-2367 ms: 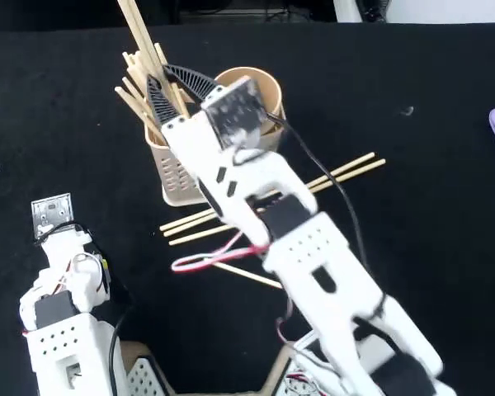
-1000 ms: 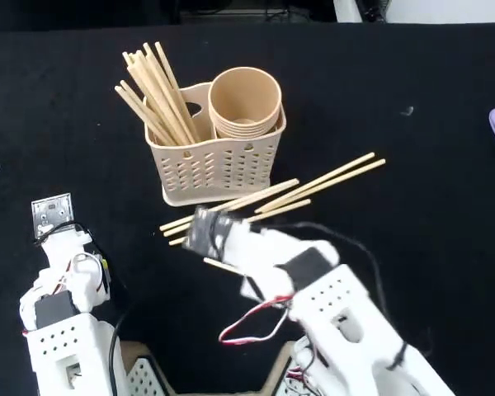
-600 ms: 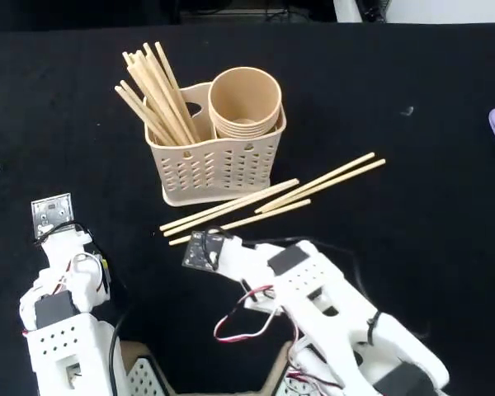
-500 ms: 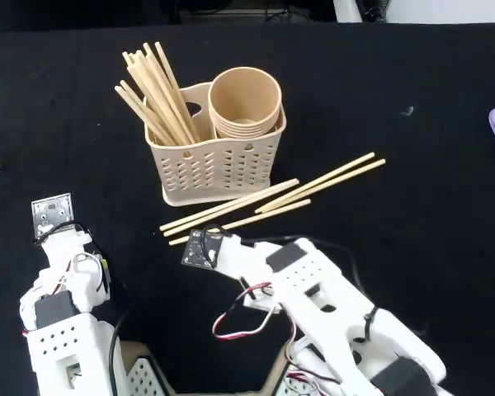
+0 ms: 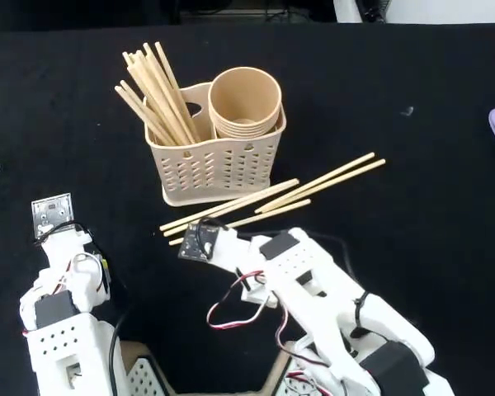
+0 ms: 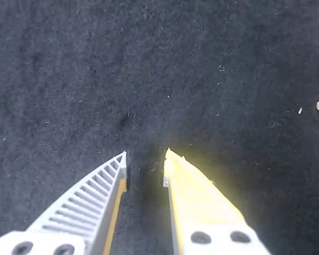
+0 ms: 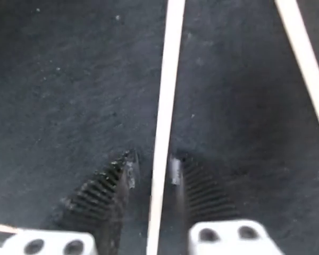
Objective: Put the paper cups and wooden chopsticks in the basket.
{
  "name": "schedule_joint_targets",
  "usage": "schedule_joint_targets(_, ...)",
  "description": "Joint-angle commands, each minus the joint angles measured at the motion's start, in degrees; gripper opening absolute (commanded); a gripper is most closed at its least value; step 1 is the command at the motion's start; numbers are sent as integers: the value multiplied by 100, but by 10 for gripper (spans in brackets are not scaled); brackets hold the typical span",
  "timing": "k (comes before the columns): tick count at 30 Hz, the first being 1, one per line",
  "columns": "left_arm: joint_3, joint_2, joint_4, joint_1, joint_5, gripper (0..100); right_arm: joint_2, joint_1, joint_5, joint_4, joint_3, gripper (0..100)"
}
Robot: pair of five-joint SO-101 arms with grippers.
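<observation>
Chopstick (image 7: 165, 95) at basket's (image 5: 214, 169) five o'clock sits between narrowly parted jaws of right end effector (image 7: 151, 159): pickup in hand. Next: probably close, then lift toward twelve o'clock.

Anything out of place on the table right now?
Yes: several loose chopsticks lie on the table beside the basket, not inside it with the paper cups. The right end effector straddles one of them.
</observation>
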Motion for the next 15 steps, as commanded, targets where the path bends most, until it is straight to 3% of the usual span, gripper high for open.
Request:
schedule_joint_targets(1,-40,-62,-132,-40,53,127,75,18,26,53,-171,19)
schedule_joint_targets(9,-40,-62,-132,-40,53,127,-171,281,105,70,-479,11)
schedule_joint_targets(15,-40,-62,-132,-40,53,127,-541,695,1134,18,-1112,11)
